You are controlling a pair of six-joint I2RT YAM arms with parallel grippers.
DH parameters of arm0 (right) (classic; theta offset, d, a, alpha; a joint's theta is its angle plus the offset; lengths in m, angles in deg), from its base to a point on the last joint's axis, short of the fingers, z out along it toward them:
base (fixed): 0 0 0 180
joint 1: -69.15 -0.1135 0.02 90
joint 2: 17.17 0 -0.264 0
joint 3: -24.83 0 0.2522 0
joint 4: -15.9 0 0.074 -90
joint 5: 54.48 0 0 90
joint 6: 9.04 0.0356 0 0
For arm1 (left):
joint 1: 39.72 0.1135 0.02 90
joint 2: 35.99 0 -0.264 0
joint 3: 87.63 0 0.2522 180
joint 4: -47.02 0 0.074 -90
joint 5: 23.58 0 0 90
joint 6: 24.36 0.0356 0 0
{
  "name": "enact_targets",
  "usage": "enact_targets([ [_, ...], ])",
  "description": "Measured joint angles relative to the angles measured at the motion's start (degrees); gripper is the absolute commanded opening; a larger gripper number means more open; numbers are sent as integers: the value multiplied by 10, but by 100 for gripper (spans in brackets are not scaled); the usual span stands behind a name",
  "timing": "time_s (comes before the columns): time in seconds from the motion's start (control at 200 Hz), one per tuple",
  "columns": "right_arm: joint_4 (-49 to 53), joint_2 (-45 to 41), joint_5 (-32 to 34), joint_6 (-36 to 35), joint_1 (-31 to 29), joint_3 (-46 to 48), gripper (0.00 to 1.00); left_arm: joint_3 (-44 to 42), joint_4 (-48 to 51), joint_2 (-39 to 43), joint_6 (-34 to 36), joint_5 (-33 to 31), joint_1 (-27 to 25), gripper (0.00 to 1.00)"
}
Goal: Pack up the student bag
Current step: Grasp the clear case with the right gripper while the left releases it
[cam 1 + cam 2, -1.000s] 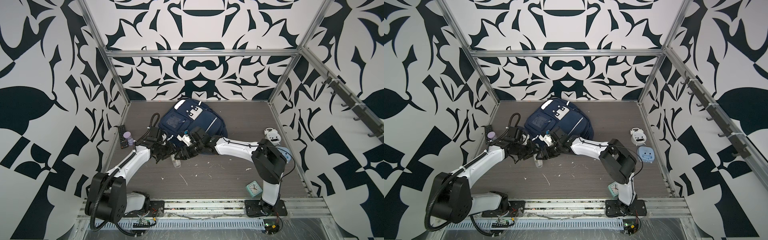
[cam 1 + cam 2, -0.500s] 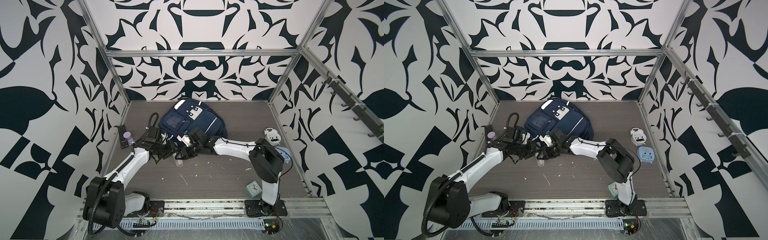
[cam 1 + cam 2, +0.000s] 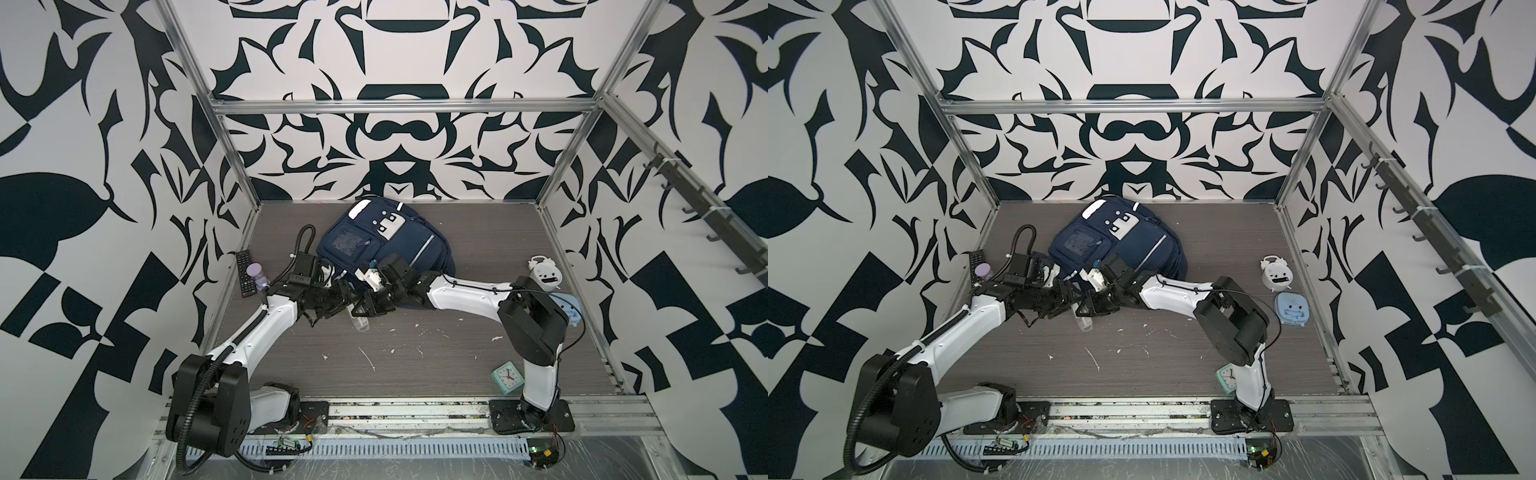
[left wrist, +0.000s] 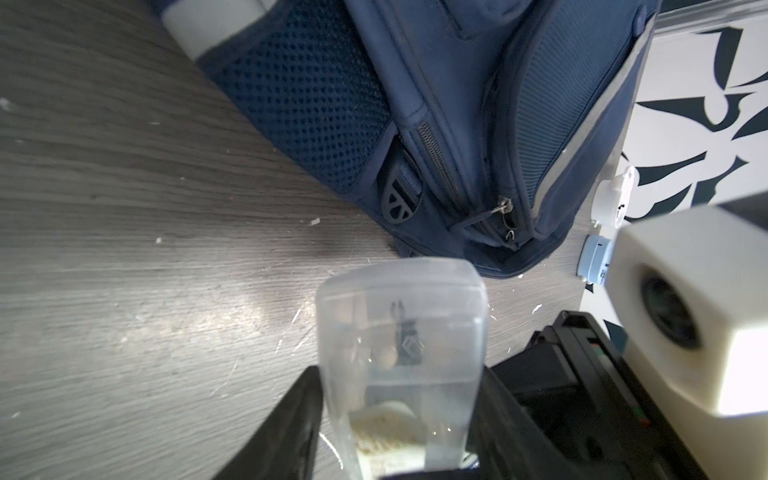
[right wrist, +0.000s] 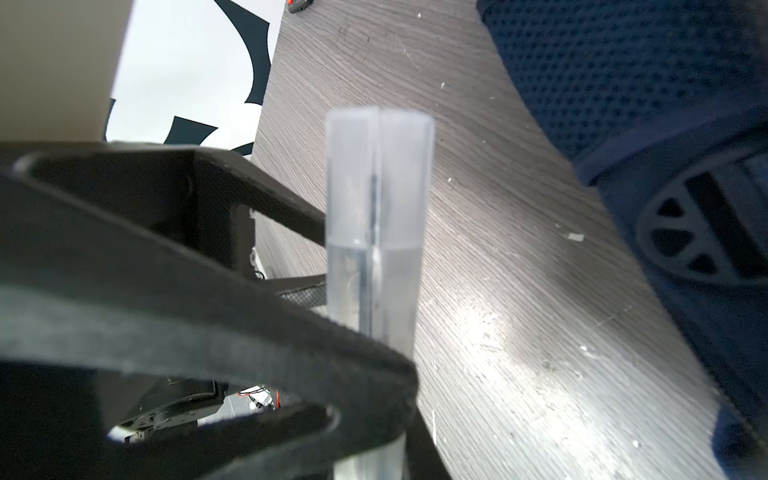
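The student bag (image 3: 386, 245) (image 3: 1121, 245), navy with a white patch, lies at the back middle of the table. Its mesh side pocket and zips show in the upper part of the left wrist view (image 4: 478, 104) and a corner of the right wrist view (image 5: 623, 62). Just in front of it, both grippers meet on a clear plastic case (image 3: 360, 322) (image 3: 1084, 320). My right gripper (image 3: 368, 305) (image 5: 380, 415) is shut on the case (image 5: 376, 208). My left gripper (image 3: 343, 297) (image 4: 401, 374) flanks the same case (image 4: 401, 332), open, with a sliver of table showing beside one finger.
A black remote (image 3: 244, 274) and a lilac-topped little jar (image 3: 254, 274) lie at the left edge. A white alarm clock (image 3: 544, 274) and a pale blue one (image 3: 569, 309) sit at the right edge. A mint clock (image 3: 509, 376) stands by the right arm's base. White scraps dot the table front.
The right gripper's jaws have closed in on the clear case while the left gripper's jaws have widened. Both wrists stayed close together in front of the bag.
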Motion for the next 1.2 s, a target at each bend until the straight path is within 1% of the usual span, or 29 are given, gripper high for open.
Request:
enact_targets([
  [0.1, -2, -3, 0, 0, 3, 7, 13, 16, 18, 0, 9, -12, 0, 69],
  [0.3, -4, -30, 0, 0, 32, 44, 12, 78, 43, -1, 33, -50, 1, 69],
  [0.445, -4, -71, 2, -1, 74, 75, 12, 121, 51, -22, 47, -78, 0, 65],
  [0.575, -4, -121, 3, -1, 129, 106, 10, 153, 58, -58, 58, -111, -17, 62],
  [0.7, -9, -167, 8, 3, 194, 139, 7, 191, 62, -95, 68, -141, -56, 61],
  [0.825, -9, -209, 17, 15, 260, 171, 5, 241, 63, -147, 79, -172, -110, 61],
  [0.91, -10, -230, 24, 24, 295, 189, 3, 281, 64, -191, 92, -194, -148, 61],
  [1.02, -11, -254, 25, 37, 331, 214, 3, 351, 75, -262, 112, -220, -195, 61],
  [1.2, -13, -281, 24, 56, 376, 247, 2, 502, 123, -396, 158, -274, -257, 61],
])
